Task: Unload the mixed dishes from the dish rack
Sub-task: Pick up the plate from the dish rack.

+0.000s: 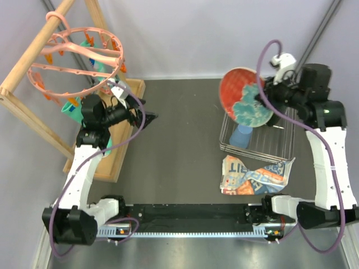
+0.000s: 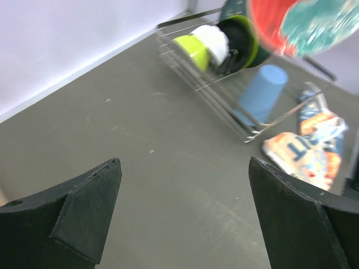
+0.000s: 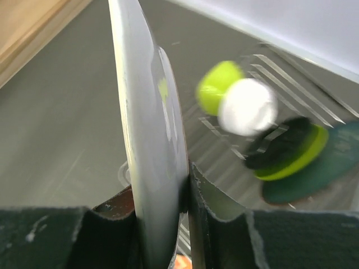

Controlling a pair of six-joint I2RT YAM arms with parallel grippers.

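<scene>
My right gripper (image 1: 259, 98) (image 3: 161, 185) is shut on the rim of a red plate with teal blotches (image 1: 243, 97) (image 3: 147, 123), held on edge above the far end of the silver wire dish rack (image 1: 282, 147) (image 2: 193, 83). Inside the rack are a lime-green bowl (image 2: 189, 49) (image 3: 217, 86), a small white bowl (image 2: 214, 40) (image 3: 247, 106), a dark piece with a lime rim (image 2: 244, 38) (image 3: 293, 155), a dark teal plate (image 3: 332, 168) and a light blue cup (image 1: 242, 136) (image 2: 261, 92) standing upside down. My left gripper (image 1: 149, 118) (image 2: 185, 210) is open over bare table, far left of the rack.
A printed orange, blue and white packet (image 1: 255, 175) (image 2: 305, 156) lies just in front of the rack. A wooden frame (image 1: 33, 67) carrying a pink ring of clips (image 1: 76, 53) stands at the back left on a wooden board (image 1: 115, 151).
</scene>
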